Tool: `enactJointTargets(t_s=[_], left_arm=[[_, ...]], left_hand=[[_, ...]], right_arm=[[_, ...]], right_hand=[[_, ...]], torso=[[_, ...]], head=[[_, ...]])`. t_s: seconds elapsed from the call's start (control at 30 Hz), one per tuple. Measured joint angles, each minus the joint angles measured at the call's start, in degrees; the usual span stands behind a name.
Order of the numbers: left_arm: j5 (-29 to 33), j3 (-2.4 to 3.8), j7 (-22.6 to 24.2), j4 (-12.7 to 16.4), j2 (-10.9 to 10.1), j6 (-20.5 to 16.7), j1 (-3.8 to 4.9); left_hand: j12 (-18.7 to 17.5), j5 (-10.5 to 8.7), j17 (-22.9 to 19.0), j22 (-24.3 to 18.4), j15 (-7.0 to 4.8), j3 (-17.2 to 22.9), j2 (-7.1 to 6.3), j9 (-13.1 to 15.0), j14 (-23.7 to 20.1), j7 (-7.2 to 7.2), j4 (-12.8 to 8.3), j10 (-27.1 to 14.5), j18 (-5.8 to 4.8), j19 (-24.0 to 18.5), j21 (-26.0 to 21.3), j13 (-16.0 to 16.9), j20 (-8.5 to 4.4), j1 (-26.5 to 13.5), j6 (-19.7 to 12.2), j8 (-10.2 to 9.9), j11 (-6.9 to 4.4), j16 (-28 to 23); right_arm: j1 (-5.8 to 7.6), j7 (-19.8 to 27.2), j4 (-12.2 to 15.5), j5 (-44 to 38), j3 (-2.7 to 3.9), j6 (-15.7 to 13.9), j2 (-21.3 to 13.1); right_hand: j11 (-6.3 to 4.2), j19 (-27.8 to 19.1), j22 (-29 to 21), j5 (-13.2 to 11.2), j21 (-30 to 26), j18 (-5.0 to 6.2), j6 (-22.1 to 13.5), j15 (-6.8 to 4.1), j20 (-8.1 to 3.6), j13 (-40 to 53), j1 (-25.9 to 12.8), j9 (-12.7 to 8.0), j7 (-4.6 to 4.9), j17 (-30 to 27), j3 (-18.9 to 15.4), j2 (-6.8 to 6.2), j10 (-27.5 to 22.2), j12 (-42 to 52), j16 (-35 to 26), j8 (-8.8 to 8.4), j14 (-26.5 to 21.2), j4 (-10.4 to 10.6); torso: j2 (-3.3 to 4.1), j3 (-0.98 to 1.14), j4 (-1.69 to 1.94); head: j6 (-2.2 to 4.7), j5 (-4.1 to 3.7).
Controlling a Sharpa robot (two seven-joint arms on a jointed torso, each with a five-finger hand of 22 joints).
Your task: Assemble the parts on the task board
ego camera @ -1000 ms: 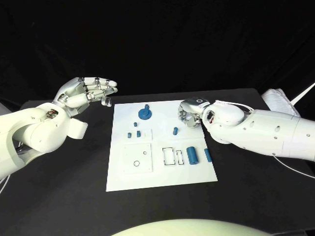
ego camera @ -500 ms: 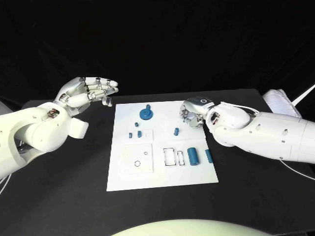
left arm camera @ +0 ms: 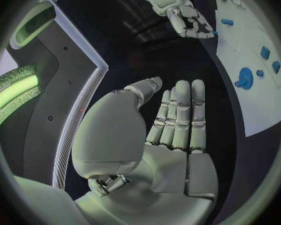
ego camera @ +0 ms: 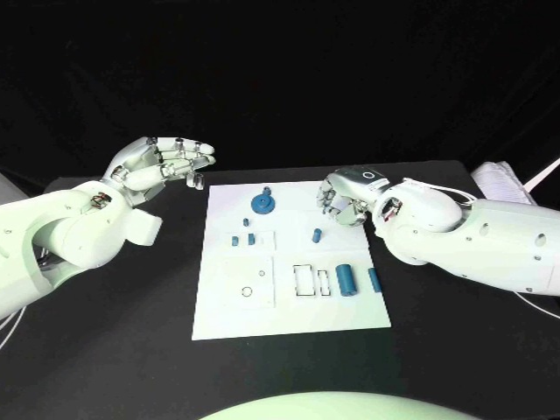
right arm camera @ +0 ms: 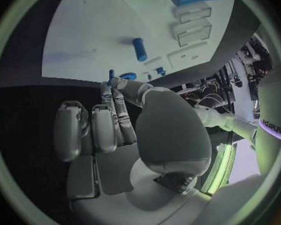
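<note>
The task board [ego camera: 293, 262] is lying flat in the middle of the black table [ego camera: 482, 350], carrying the blue parts: a round disc [ego camera: 263, 205] near its far edge, a cylinder [ego camera: 345, 279] beside outlined recesses. The left hand [ego camera: 157, 164] is hovering off the board's far left corner, fingers loosely curled, holding nothing. The right hand [ego camera: 346, 198] is hanging over the far right edge, fingers curled in, holding a small blue part. No writing is showing legibly on the board.

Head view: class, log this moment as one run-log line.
left robot hand: raised left of task board, empty | right robot hand: above board's far right edge, holding small blue part | other parts: lying on board
</note>
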Motion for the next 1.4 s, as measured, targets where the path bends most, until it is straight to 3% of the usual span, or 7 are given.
enactJointTargets(t_s=[0.2, 0.5, 0.7, 0.9, 1.07, 1.4], left_arm=[[-0.01, 0.0, 0.0, 0.51, 0.11, 0.0, 0.0], [-0.02, 0.0, 0.0, 1.26, 0.42, -0.02, 0.0], [-0.02, -0.01, -0.02, 1.51, 0.61, -0.03, 0.0], [-0.02, -0.02, -0.11, 1.49, 1.12, -0.07, 0.0], [-0.02, -0.02, -0.22, 1.4, 1.64, -0.08, 0.01], [-0.03, -0.02, -0.52, 1.0, 2.07, -0.08, 0.02]], left_hand=[[0.0, 0.0, -0.03, -0.06, 0.0, 0.0, 0.0, 0.0, 0.0, 0.0, 0.0, 0.0, 0.0, 0.0, 0.0, 0.0, 0.0, 0.0, 0.0, 0.0, 0.0, -0.22], [0.0, 0.0, -0.05, -0.05, 0.0, 0.0, 0.0, -0.01, 0.0, 0.0, 0.0, 0.0, 0.0, 0.0, -0.2, 0.01, 0.0, 0.0, 0.0, 0.0, 0.0, -0.22], [0.0, 0.0, -0.04, -0.05, 0.0, 0.0, 0.0, -0.01, 0.0, 0.0, 0.0, 0.01, 0.0, 0.0, -0.2, 0.01, 0.0, 0.0, 0.0, 0.0, 0.0, -0.22], [0.0, 0.0, -0.04, -0.11, 0.02, 0.0, 0.0, -0.02, -0.02, 0.0, 0.0, 0.01, 0.0, 0.0, -0.2, 0.01, 0.0, 0.0, 0.0, 0.0, 0.0, -0.22], [0.0, 0.0, -0.04, -0.11, 0.21, -0.1, 0.0, -0.02, -0.21, 0.0, 0.1, 0.01, 0.0, 0.0, -0.2, 0.01, 0.0, 0.0, 0.0, 0.0, 0.0, -0.22], [0.0, 0.0, -0.04, -0.16, 0.21, -0.16, 0.0, -0.02, -0.21, 0.0, 0.17, -0.2, 0.0, -0.01, -0.2, 0.01, -0.01, 0.0, 0.01, 0.0, 0.21, -0.22]], right_arm=[[-0.19, -0.11, 4.35, 0.39, 0.0, -0.02, 0.65], [-1.59, -0.3, 8.39, -0.14, -0.36, 0.44, 3.97], [-2.55, -0.72, 8.93, -1.14, -0.56, 0.8, 5.51], [-4.43, -1.16, 8.58, -2.18, -0.73, 0.9, 7.99], [-5.71, -1.45, 7.43, -3.22, -0.87, 0.94, 9.81], [-6.88, -2.13, 5.99, -6.4, -1.12, 1.03, 11.4]], right_hand=[[0.0, 0.0, 0.27, -0.13, 0.23, 0.0, 0.0, -0.21, 0.0, 0.0, 0.0, 0.11, 0.0, 0.0, -0.01, 0.0, 0.0, 0.0, 0.0, 0.23, 0.21, 0.0], [-0.02, 0.0, 0.32, -0.35, 0.45, 0.0, 0.0, -0.21, 0.0, 0.0, -0.01, 0.11, 0.0, -0.11, -0.02, -0.01, -0.02, 0.0, 0.0, 0.23, 0.21, 0.01], [-0.03, -0.01, 0.32, -0.46, 0.45, 0.0, 0.0, -0.21, 0.0, 0.0, -0.02, 0.17, 0.0, -0.2, -0.02, -0.03, -0.03, -0.02, 0.0, 0.23, 0.21, 0.01], [-0.03, -0.01, 0.19, -0.57, 0.45, 0.0, 0.0, -0.21, 0.0, 0.0, -0.16, 0.17, 0.0, -0.33, -0.03, -0.18, -0.03, -0.07, 0.0, 0.22, 0.21, 0.01], [-0.03, -0.01, 0.05, -0.57, 0.45, 0.0, 0.0, -0.2, 0.0, 0.0, -0.25, 0.23, 0.0, -0.44, -0.03, -0.27, -0.03, -0.18, 0.0, 0.22, 0.21, 0.01], [-0.03, -0.01, 0.05, -0.76, 0.45, 0.01, 0.0, -0.2, 0.0, 0.0, -0.31, 0.23, 0.0, -0.44, -0.04, -0.33, -0.03, -0.41, 0.0, 0.22, 0.21, 0.01]], torso=[[0.04, 0.02, 0.0], [-0.01, -0.09, 0.08], [-0.02, -0.13, 0.19], [-0.03, -0.15, 0.27], [-0.03, -0.12, 0.27], [0.02, -0.12, 0.25]], head=[[-0.24, 0.79], [-1.48, 3.43], [-2.37, 5.45], [-2.85, 6.97], [-3.24, 7.67], [-3.98, 8.7]])
